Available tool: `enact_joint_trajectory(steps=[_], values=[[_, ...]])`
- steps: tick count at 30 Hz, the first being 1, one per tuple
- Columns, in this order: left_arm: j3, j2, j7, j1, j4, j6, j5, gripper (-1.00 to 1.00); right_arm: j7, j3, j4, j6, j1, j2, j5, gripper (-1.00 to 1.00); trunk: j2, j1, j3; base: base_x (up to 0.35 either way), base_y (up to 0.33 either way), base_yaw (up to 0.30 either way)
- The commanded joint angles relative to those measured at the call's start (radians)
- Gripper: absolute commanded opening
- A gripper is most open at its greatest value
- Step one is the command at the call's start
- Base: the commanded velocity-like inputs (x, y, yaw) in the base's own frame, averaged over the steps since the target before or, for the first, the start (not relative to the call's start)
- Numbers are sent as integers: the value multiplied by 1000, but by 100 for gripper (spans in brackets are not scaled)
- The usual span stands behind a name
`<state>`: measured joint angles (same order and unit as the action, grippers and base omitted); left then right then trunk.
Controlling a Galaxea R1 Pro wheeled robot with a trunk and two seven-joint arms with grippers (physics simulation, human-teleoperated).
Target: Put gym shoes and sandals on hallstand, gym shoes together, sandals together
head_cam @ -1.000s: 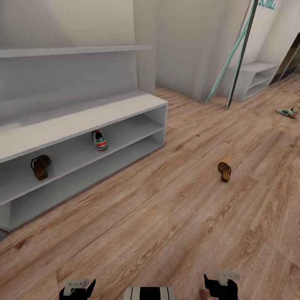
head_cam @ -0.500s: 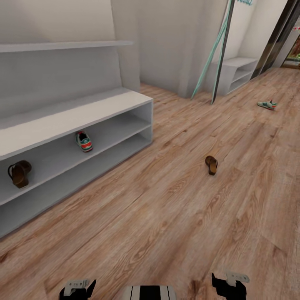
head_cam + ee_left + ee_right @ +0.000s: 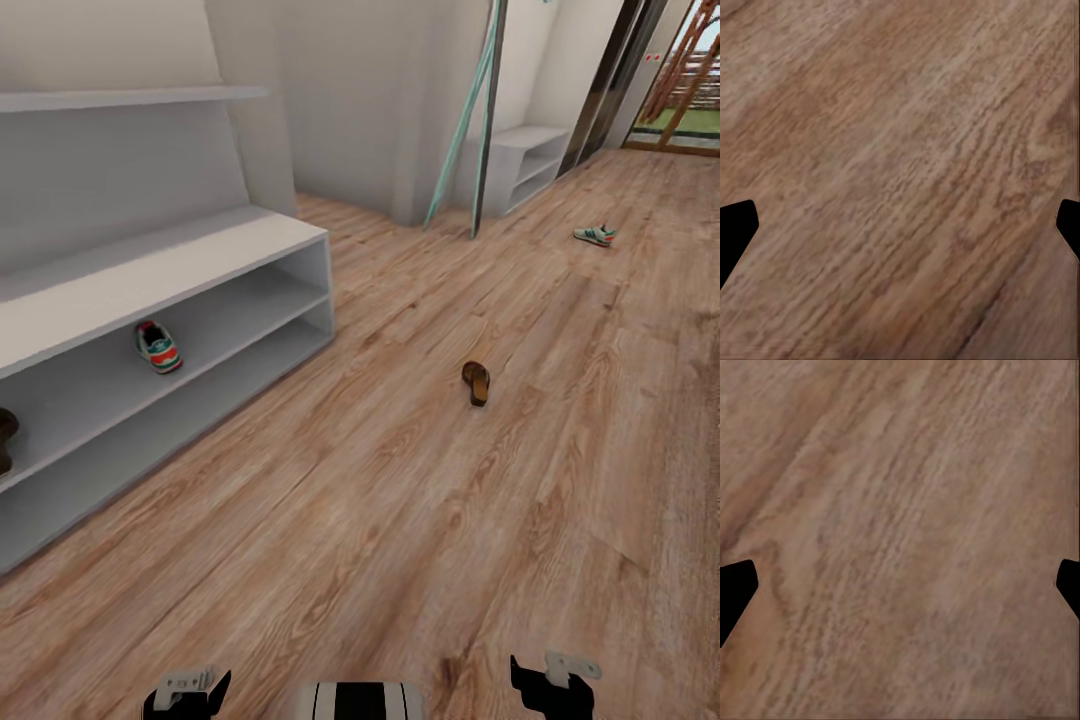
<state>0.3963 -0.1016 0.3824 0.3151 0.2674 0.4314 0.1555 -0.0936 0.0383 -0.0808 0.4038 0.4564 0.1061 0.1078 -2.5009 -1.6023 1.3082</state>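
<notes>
One gym shoe (image 3: pixel 158 346) and one sandal (image 3: pixel 4 437) sit on the hallstand's (image 3: pixel 200 262) upper shelf, well apart. Second sandal (image 3: pixel 477 382) and second gym shoe (image 3: pixel 595 235) lie on the corridor floor (image 3: pixel 400 520). Left gripper (image 3: pixel 900 225) and right gripper (image 3: pixel 900 585): spread wide, empty.

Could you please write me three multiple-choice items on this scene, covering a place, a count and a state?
1. Where is the gym shoe nearest the robot?
A. on the hallstand's upper open shelf
B. on the floor
C. on top of the hallstand

2. How many pieces of footwear lie on the corridor floor?
A. none
B. two
C. four

3. How are both grippers?
A. open, empty
B. shut on a sandal
C. shut on a shoe

Key: 1 A, it sits inside the hallstand. 2 B, one sandal and one far gym shoe. 3 A, the left gripper and right gripper have fingertips spread over bare planks.
</notes>
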Motion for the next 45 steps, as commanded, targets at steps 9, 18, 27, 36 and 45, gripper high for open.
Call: enact_joint_trajectory(steps=[9, 18, 27, 36, 45], values=[[9, 0, 4, 1, 0, 4, 10, 100, 3, 3, 1, 4, 1, 0, 6, 100, 0, 0, 10, 179, 0, -193], [9, 0, 4, 0, 0, 4, 10, 100, 3, 2, 1, 4, 1, 0, 6, 100, 0, 0, 11, 326, 0, -22], [9, 0, 4, 0, -1, 4, 10, 100, 4, 2, 2, 4, 1, -2, 6, 100, 0, 0, 11, 338, 53, -1], [7, 1, 4, 0, -2, 4, 11, 100, 8, 1, 6, 4, 1, -1, 4, 100, 0, 0, 11, 338, 79, 0], [7, 2, 4, 0, -2, 4, 13, 100, 8, 0, 8, 6, 1, 1, 3, 100, 0, 0, 11, 338, 27, 0]])
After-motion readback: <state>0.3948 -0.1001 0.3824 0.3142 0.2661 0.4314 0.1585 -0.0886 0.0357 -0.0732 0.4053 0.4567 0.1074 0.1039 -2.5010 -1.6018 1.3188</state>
